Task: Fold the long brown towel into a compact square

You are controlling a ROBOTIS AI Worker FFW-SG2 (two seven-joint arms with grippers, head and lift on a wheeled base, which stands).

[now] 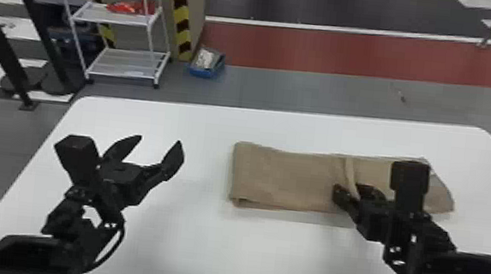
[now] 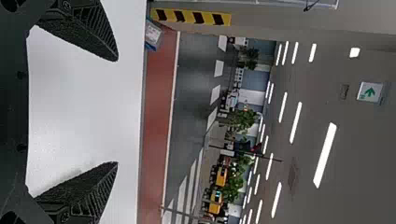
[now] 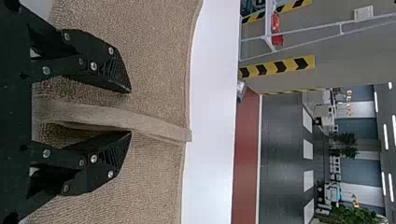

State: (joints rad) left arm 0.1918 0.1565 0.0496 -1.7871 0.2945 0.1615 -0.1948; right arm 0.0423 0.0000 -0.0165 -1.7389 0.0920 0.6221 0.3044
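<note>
Pictured in the head view, a long brown cloth towel (image 1: 284, 177), spread sideways in a folded band on a white table with rounded corners (image 1: 271, 257). Squared off and layered at the left end, slanted and less tidy at the right end. Raised across the towel, right of its middle, a narrow upright ridge of cloth (image 1: 351, 168). Poised at that ridge, the right gripper (image 1: 349, 191), one black finger to either side. Well apart from the towel, to its left, the left gripper (image 1: 159, 140), fingers spread wide and empty. Farther off, beyond the towel on the floor, a blue box with pale contents (image 1: 205, 72), with a white wheeled shelf rack (image 1: 127, 63) to the left of it, carrying a red bundle (image 1: 128, 7).

Framed in the left wrist view, the left gripper (image 2: 115, 111) with ridged fingers well parted, nothing grasped. Visible between and past them, bare white table, then a red floor strip (image 2: 156, 107).

Captured close up in the right wrist view, the right gripper (image 3: 130, 112) over the towel, released rather than clenched. Standing between its parted fingers, the cloth ridge, running out to the towel's far edge. Impossible to tell about contact with the nearer finger.
</note>
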